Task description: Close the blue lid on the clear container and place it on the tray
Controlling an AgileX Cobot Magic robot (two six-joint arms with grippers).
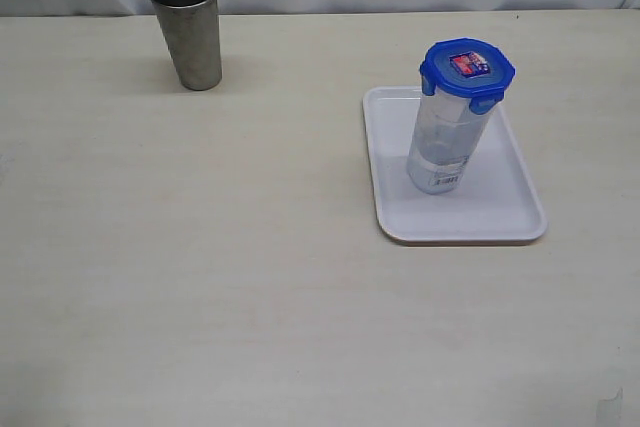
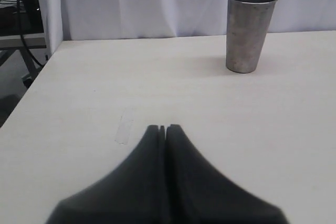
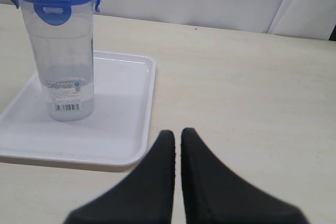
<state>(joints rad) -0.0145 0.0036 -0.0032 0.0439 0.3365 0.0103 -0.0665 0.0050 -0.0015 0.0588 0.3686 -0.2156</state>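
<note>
Fig.: Clear container [image 1: 442,152] stands upright, long axis vertical, on the tray [image 1: 515,202]. Blue lid [image 1: 467,69] sits on top, visible flaps down. The tray lies on the right half of the desk [image 1: 220,287], so the R arm is nearer. L jaws face only the metal cup [image 2: 251,30]. L and R jaws are pressed together, empty, apart from the container. Task appears complete.

Mostly plastic here: clear container [image 1: 441,150] see-through, blue lid [image 1: 467,71] glossy, tray [image 1: 502,209] smooth white; the cup [image 1: 188,31] is dull scuffed metal, counter [image 1: 200,267] matt pale woodgrain.
</note>
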